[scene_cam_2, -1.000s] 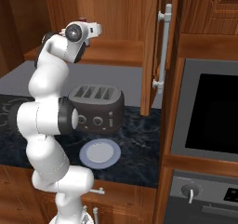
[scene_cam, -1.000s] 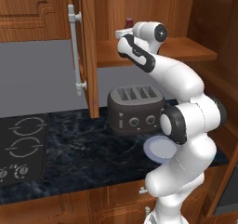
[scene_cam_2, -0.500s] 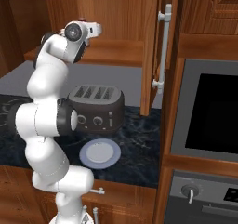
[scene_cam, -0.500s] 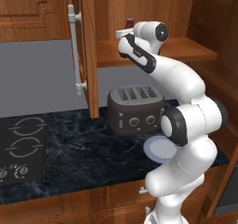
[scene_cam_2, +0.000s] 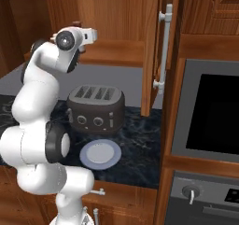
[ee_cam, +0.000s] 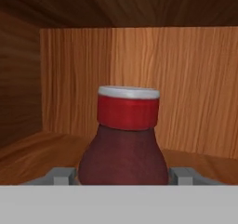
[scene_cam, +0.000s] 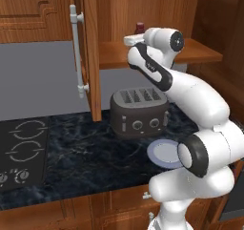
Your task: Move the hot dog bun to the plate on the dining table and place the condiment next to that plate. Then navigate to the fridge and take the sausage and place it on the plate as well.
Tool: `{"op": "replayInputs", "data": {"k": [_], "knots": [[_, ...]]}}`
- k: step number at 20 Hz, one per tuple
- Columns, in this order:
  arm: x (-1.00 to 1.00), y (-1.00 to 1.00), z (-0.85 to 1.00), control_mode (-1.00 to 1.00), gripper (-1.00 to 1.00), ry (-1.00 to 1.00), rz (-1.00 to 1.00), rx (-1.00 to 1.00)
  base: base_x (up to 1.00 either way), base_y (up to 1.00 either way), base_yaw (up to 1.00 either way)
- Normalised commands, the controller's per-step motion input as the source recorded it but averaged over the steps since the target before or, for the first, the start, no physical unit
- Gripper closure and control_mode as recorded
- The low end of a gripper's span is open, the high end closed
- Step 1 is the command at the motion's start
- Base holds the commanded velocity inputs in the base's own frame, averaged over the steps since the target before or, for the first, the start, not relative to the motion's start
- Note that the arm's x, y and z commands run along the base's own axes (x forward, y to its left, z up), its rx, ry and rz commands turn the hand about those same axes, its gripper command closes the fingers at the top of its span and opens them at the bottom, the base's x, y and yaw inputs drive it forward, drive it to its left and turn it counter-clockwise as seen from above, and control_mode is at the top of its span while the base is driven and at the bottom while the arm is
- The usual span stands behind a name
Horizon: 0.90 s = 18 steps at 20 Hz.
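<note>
**pandafan:** So where was the arm point(scene_cam: 190, 95) at that moment? From the left base view it looked stretched way up.

**kitchen_sim_guy:** Yeah, it rose from the lower right of that frame, bent back over the tabletop point(scene_cam: 86, 162) and reached into the open wooden cupboard point(scene_cam: 190, 52) near the top centre. The wrist was roughly level, hand pointing straight into the shelf. In the right base view the same hand sat in the upper left, poking toward the shelf.

**pandafan:** And the condiment?

**kitchen_sim_guy:** The condiment point(ee_cam: 123, 144) stood upright on the cupboard shelf. In the hand view it was dead centre in the lower half, red cap with a pale rim on top, dark red body below. In the left base view only its cap point(scene_cam: 139, 27) peeked over the hand.

**pandafan:** Was it grabbed?

**kitchen_sim_guy:** The fingers point(ee_cam: 62, 175) sat spread wide, one tip on each side of the bottle's belly, right beside it. I couldn't tell if they actually touched it, so I wouldn't call it held.

**pandafan:** Anything else around?

**kitchen_sim_guy:** A dark toaster point(scene_cam: 139, 112) under the shelf, a small blue-grey plate point(scene_cam: 164, 153) in front of it, and a stove point(scene_cam: 21, 152) at the lower left.
</note>
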Motion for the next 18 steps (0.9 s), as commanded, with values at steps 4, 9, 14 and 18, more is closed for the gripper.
{"op": "replayInputs", "data": {"k": [4,9,14,18], "knots": [[-1.0,-0.11,0.2,-1.0,1.0,0.04,0.0,0.09,0.0,0.0,0.0],[-1.0,-0.1,0.12,-1.0,1.0,0.02,0.0,0.09,0.0,0.0,0.0],[-1.0,-0.06,0.12,-1.0,1.0,0.02,0.0,0.07,0.0,0.0,0.0],[-1.0,-0.03,0.24,-1.0,1.0,0.08,0.0,0.07,0.0,0.0,0.0]]}}
